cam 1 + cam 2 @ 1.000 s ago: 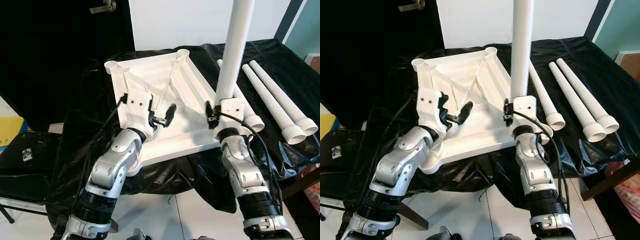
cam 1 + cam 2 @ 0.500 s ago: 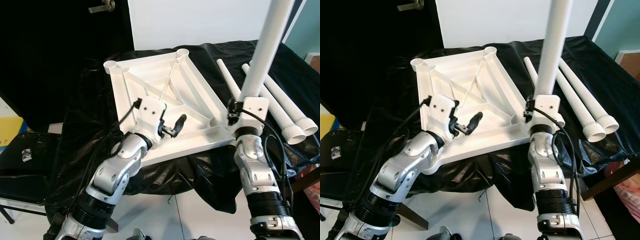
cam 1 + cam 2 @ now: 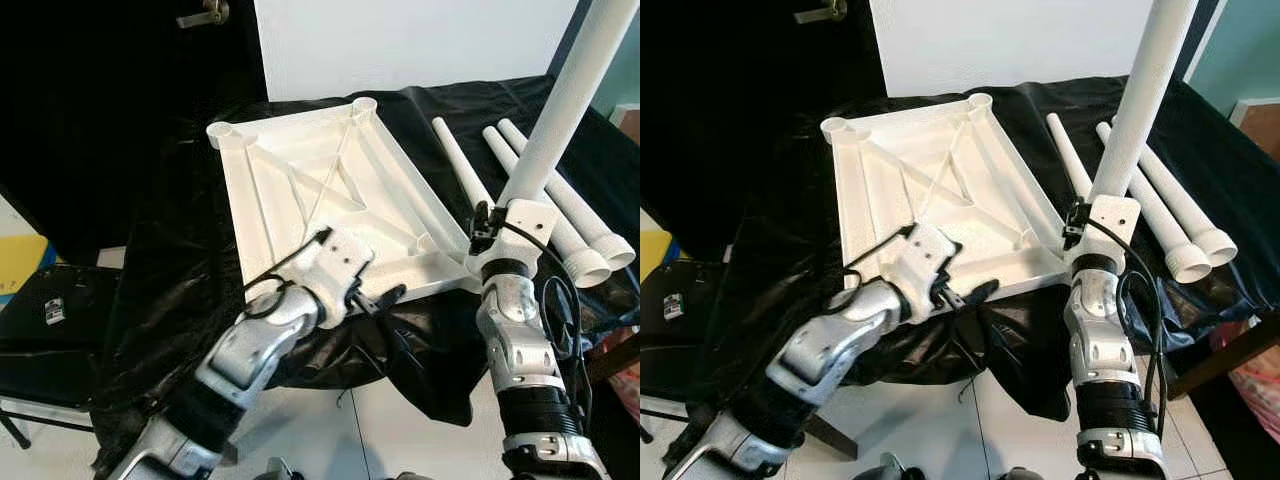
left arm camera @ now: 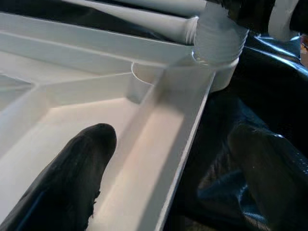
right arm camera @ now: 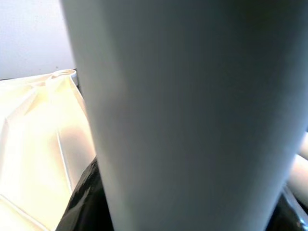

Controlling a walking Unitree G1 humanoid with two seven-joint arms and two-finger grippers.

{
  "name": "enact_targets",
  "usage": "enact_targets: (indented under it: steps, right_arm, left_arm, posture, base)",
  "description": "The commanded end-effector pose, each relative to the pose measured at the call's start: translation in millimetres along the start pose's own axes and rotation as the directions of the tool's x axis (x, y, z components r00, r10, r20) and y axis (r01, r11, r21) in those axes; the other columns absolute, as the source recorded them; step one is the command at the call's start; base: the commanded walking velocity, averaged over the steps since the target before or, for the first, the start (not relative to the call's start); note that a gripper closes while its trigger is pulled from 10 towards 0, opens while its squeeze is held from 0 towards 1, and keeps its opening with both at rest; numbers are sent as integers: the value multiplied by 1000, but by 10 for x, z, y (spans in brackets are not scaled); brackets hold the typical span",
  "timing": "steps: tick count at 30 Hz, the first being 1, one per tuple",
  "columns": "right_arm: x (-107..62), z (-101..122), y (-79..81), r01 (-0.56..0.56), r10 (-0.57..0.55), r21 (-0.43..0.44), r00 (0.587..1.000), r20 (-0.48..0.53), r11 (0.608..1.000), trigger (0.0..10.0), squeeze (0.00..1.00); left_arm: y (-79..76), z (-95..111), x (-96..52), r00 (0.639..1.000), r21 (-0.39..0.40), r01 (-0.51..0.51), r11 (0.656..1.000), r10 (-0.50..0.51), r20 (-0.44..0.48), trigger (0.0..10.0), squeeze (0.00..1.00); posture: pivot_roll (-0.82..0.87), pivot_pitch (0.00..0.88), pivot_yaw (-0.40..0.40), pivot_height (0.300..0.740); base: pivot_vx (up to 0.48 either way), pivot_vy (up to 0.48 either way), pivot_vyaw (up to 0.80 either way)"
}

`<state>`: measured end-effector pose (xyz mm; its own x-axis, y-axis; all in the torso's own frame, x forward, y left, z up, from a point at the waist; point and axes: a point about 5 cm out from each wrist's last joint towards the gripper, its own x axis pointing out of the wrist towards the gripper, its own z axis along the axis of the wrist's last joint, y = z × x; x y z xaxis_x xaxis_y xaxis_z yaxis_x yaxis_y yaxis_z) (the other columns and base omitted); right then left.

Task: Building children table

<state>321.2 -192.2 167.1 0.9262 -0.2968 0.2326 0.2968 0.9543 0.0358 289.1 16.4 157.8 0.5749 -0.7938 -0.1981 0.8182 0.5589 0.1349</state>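
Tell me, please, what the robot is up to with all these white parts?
It is assembling a small table. The white tabletop lies upside down on a black-covered surface. The right gripper holds one white leg, tilted, with its threaded end at the tabletop's near right corner socket. The left gripper is open, its fingers straddling the tabletop's near edge. Three more legs lie on the cloth to the right, not yet fitted.
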Motion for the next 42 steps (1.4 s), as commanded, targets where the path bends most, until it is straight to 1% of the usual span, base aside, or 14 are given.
enact_targets:
  steps: [1, 5, 9, 14, 18, 21, 22, 23, 24, 25, 30, 34, 40, 42]
  right_arm:
    - [11, 20, 2, -2, 1, 9, 1000, 15, 1000, 10000, 0]
    - [2, 19, -14, 3, -3, 2, 1000, 16, 1000, 10000, 0]
    - [-12, 16, -23, 9, -9, 0, 1000, 15, 1000, 10000, 0]
    - [-20, 14, -25, 13, -13, 0, 1000, 13, 1000, 10000, 0]
    - [-28, 12, -31, 15, -15, -1, 1000, 13, 1000, 10000, 0]
    - [-33, 8, -33, 17, -16, -2, 1000, 11, 1000, 10000, 0]
    - [-34, 6, -31, 16, -16, -3, 1000, 10, 1000, 10000, 0]
    - [-35, 4, -28, 15, -15, -4, 1000, 9, 1000, 10000, 0]
    - [-35, 4, -28, 15, -15, -4, 1000, 9, 1000, 10000, 0]
    - [-38, 1, -23, 14, -14, -5, 1000, 9, 1000, 10000, 0]
    - [-41, 0, -20, 15, -15, -3, 1000, 9, 1000, 10000, 0]
    - [-40, 3, -5, 6, -6, -1, 1000, 11, 1000, 10000, 0]
    - [-39, 3, 28, -16, 16, 3, 1000, 11, 1000, 10000, 0]
    - [-39, 3, 28, -16, 16, 3, 1000, 11, 1000, 10000, 0]
  left_arm:
    - [-9, -55, 23, 999, 12, -4, 1000, 4, -35, 10000, 0]
    - [-118, -124, 145, 996, 6, 42, 999, -42, -78, 10000, 0]
    - [-151, -192, 209, 991, -20, 53, 998, -55, -122, 10000, 0]
    - [-84, -229, 278, 986, -44, -15, 999, 7, -167, 10000, 0]
    - [-26, -206, 323, 985, -47, -58, 997, 50, -166, 10000, 0]
    - [-20, -178, 336, 988, -45, -47, 998, 39, -147, 10000, 0]
    - [-28, -177, 339, 989, -49, -30, 998, 23, -144, 7882, 0]
    - [-35, -183, 333, 990, -46, -13, 999, 7, -142, 510, 0]
    - [-35, -183, 333, 990, -46, -13, 999, 7, -142, 510, 0]
    - [-43, -201, 314, 989, -37, 7, 999, -13, -146, 0, 0]
    - [-65, -221, 262, 987, -16, 70, 997, -71, -143, 0, 0]
    - [-67, -273, 130, 977, 10, 154, 988, -151, -153, 0, 0]
    - [-19, -317, -21, 964, 36, 216, 976, -207, -164, 0, 0]
    - [-19, -317, -21, 964, 36, 216, 976, -207, -164, 0, 0]
  posture:
    - [-50, 78, 40, 740]
    - [-65, 82, 58, 740]
    - [-73, 83, 66, 740]
    - [-80, 83, 72, 740]
    - [-84, 83, 75, 740]
    - [-84, 84, 76, 740]
    - [-84, 84, 76, 740]
    - [-84, 82, 78, 740]
    - [-84, 82, 78, 740]
    - [-85, 81, 79, 740]
    - [-85, 78, 80, 740]
    - [-83, 72, 74, 740]
    - [-80, 67, 69, 740]
    - [-80, 67, 69, 740]
  base:
    - [0, 0, 0]
    - [0, 0, 0]
    - [0, 0, 0]
    - [0, 0, 0]
    - [0, 0, 0]
    - [0, 0, 0]
    - [0, 0, 0]
    - [0, 0, 0]
    - [0, 0, 0]
    - [0, 0, 0]
    - [0, 0, 0]
    - [0, 0, 0]
    - [0, 0, 0]
    - [0, 0, 0]
